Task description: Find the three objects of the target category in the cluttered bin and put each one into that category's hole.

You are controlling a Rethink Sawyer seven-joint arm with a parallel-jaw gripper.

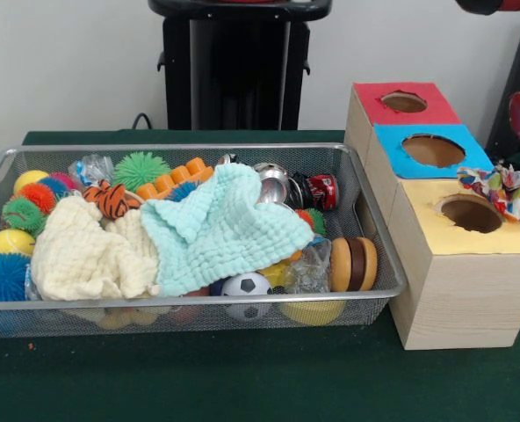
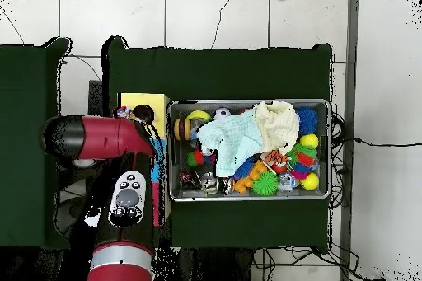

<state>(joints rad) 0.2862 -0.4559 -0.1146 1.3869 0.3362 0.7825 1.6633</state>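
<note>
A green-covered table (image 1: 242,387) holds a silver wire mesh bin (image 1: 190,309) full of toys, and beside it a long wooden box (image 1: 458,299) with three round holes on top. The box's long side runs from near to far.

At the near edge of the bin sit one small black-and-white soccer ball (image 1: 246,287), one round wooden yo-yo with a dark middle band (image 1: 354,264) standing on its edge, and one crinkly clear plastic bag (image 1: 308,271). Two soft cloths lie on top of the pile: a cream one (image 1: 89,255) and a pale mint one (image 1: 220,229) that partly covers it. Two plain yellow balls (image 1: 10,243) show at the same end as the cream cloth, with a blue spiky ball (image 1: 3,277) near them. Farther back are a tiger-striped soft toy (image 1: 111,200), a green spiky ball (image 1: 140,169), an orange ridged toy (image 1: 174,179) and a red drink can (image 1: 321,191) lying on its side.

The nearest hole is in a yellow top (image 1: 497,236), the middle one in a blue top (image 1: 429,149), the farthest in a red top (image 1: 402,102). A bright, many-coloured frilly scrunchie (image 1: 504,191) lies on the yellow top, just beside its hole.

From above, the red arm (image 2: 103,138) reaches over the box. Its pincer is hidden, so I cannot tell if it is apart or together.
</note>
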